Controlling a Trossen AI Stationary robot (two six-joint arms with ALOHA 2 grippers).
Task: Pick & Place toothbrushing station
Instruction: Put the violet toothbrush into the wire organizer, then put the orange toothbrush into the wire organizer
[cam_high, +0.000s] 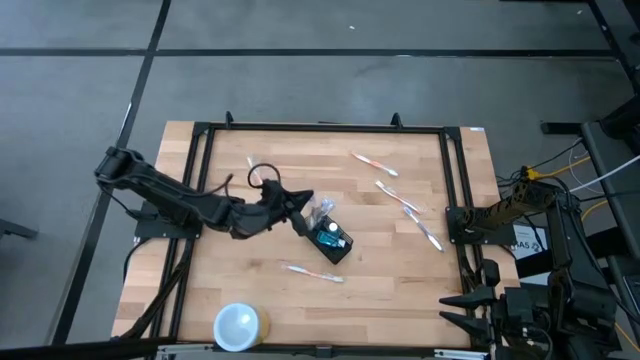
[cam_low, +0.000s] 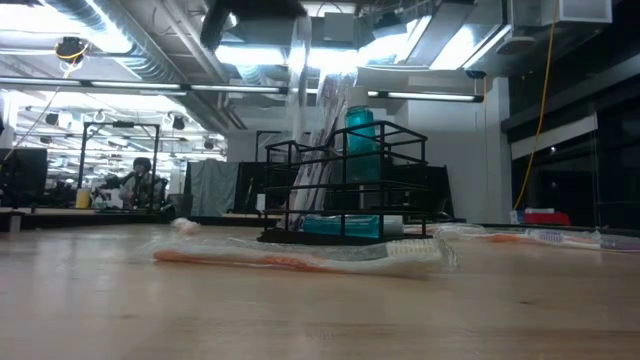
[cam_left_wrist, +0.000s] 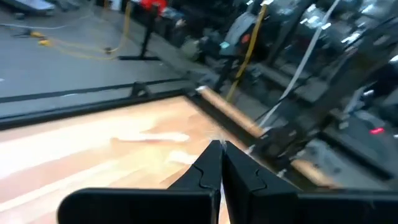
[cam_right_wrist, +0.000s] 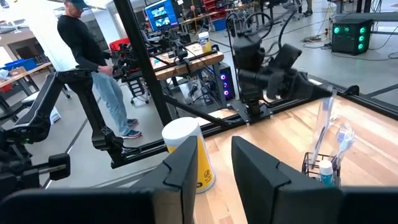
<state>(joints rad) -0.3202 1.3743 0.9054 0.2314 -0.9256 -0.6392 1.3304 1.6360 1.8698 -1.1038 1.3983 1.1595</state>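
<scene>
Left arm: reaches from the table's left edge toward the centre. Left gripper (cam_high: 305, 212) sits at the upper-left side of the toothbrushing station (cam_high: 331, 238). In the left wrist view its fingers (cam_left_wrist: 208, 167) are pressed together at the tips, with nothing visible between them. The high view and right wrist view show a clear-wrapped toothbrush (cam_right_wrist: 323, 127) rising from the caddy toward that gripper; whether the tips pinch its wrapper cannot be told.

White cup (cam_high: 238, 326): near the table's front edge, left of centre, well apart from the caddy. The right wrist view alone shows a yellow band on its side.

Wrapped toothbrush (cam_high: 312, 272): lies flat on the wood just in front of the caddy; the low view shows it (cam_low: 300, 256) as a clear packet with an orange handle.

Toothbrushing station: black wire caddy near the table's centre, standing upright on the wood. The low view shows what the overhead view does not: a teal bottle (cam_low: 360, 135) upright in one compartment and a teal tube lying low in the frame.

Three further wrapped toothbrushes (cam_high: 399, 198): scattered on the right half of the table, apart from the caddy.

Right arm: folded at the table's right edge. Right gripper (cam_right_wrist: 211, 165) hangs partly open, holding nothing.

Background: a person (cam_right_wrist: 84, 46) stands beyond the table, seen only in the right wrist view.
</scene>
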